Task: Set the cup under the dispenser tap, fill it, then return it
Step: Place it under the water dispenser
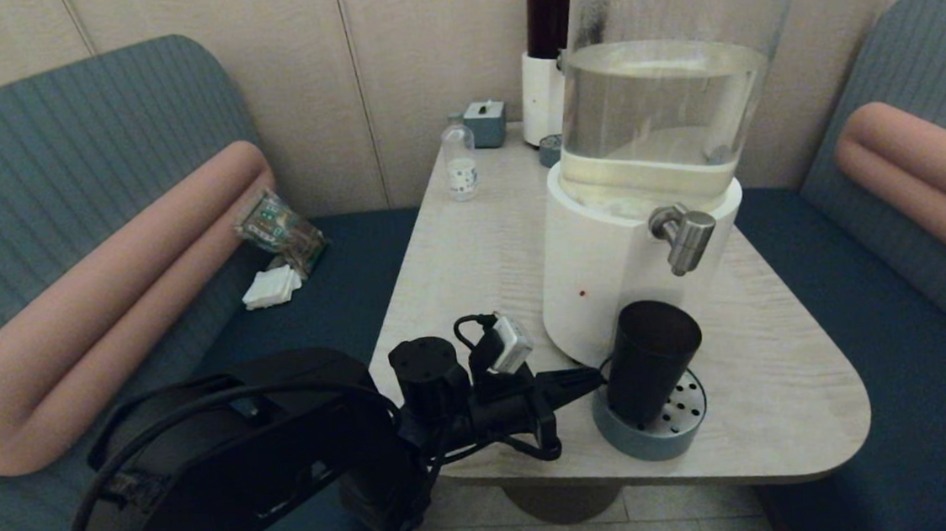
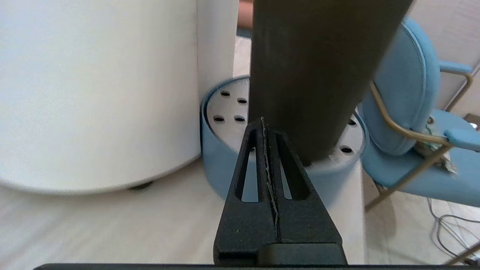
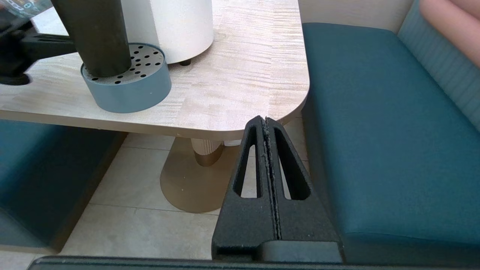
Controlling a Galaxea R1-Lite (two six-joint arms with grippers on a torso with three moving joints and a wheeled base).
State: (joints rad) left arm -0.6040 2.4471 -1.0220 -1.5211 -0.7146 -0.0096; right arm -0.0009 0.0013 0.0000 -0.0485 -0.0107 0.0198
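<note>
At the big dispenser (image 1: 609, 272), my left gripper (image 1: 596, 378) sits closed beside the cup (image 1: 649, 361).

The dark cup stands upright on the blue-grey drip tray (image 1: 664, 440), just below the dispenser tap (image 1: 684, 236); my left fingers (image 2: 268, 157) are pressed together, tips by its wall (contact unclear). My right gripper (image 3: 267, 123), likewise closed, hangs off the table (image 3: 240, 75) edge.

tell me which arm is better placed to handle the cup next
Left, probably. The left end effector, shut, sits right beside the cup on the drip tray; the right end effector is shut off the table edge.
</note>
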